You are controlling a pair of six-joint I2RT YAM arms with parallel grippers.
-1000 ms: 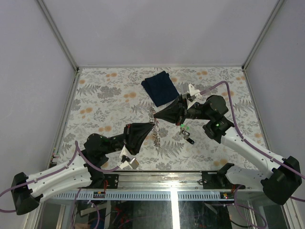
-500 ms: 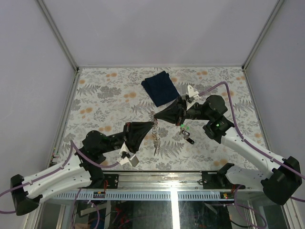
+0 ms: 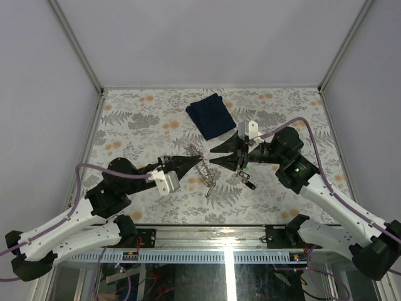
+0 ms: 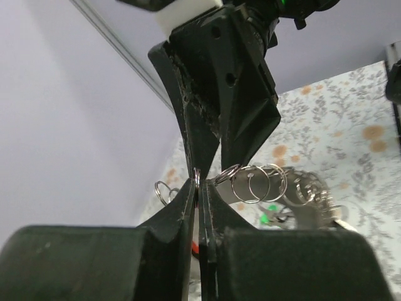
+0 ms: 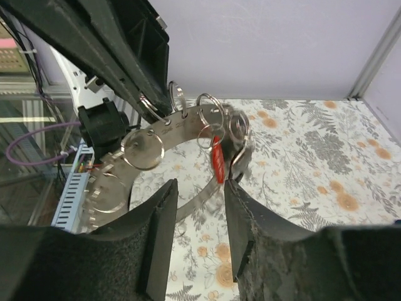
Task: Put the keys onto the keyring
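Observation:
The keyring (image 3: 205,170) is a silvery metal band hung with small split rings, and it dangles above the table. My left gripper (image 3: 200,157) is shut on it; the left wrist view shows the jaws (image 4: 199,187) pinching one thin ring, with more rings (image 4: 258,182) beside them. My right gripper (image 3: 212,155) faces the left one with its jaws open. In the right wrist view its fingers (image 5: 199,188) stand apart just below the keyring band (image 5: 164,128). A red key (image 5: 217,160) hangs from that band. A green key (image 3: 241,166) and a black key (image 3: 249,184) lie on the table.
A dark blue folded cloth (image 3: 211,116) lies on the floral table top (image 3: 138,125) behind the grippers. Metal frame rails (image 3: 88,147) and pale walls close in the table on three sides.
My right gripper has opened and let go of the keyring, drawing back slightly to the right. My left arm has swung and turned, still holding the keyring, which now hangs from it alone.

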